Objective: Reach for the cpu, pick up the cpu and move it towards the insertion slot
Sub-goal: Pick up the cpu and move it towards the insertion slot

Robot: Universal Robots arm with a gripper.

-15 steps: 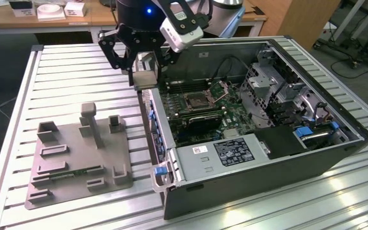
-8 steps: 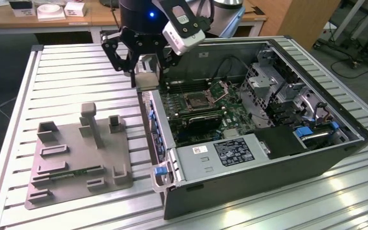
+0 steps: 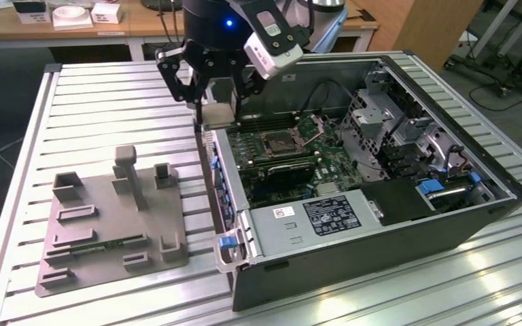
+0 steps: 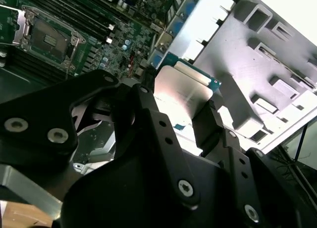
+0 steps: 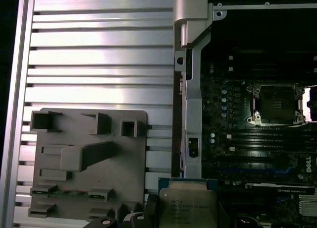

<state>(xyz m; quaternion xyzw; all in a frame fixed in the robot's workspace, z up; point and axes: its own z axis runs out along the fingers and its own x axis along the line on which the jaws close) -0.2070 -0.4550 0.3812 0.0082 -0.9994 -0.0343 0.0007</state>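
Holding the cpu between its black fingers, the gripper hangs over the left wall of the open computer case, so it is closed on the chip, not empty. In the exterior view the chip sits just below the gripper body, right above the case's side edge, clear of the case wall. The insertion slot lies inside the case on the green motherboard, off to the exterior view's right of the chip and lower down; its hinged plate stands tipped up, leaving the dark centre exposed, likely so the chip can drop in. The first wrist view shows the chip's pale metal top at the case wall, with the slot well apart from it across the board. The grey fixture plate rests on the ribbed metal table, on the far side of the case wall from the slot; it looks like the chip came off it, judging by its bare recesses. Chip reads as lifted and partway to the slot, not yet over it.
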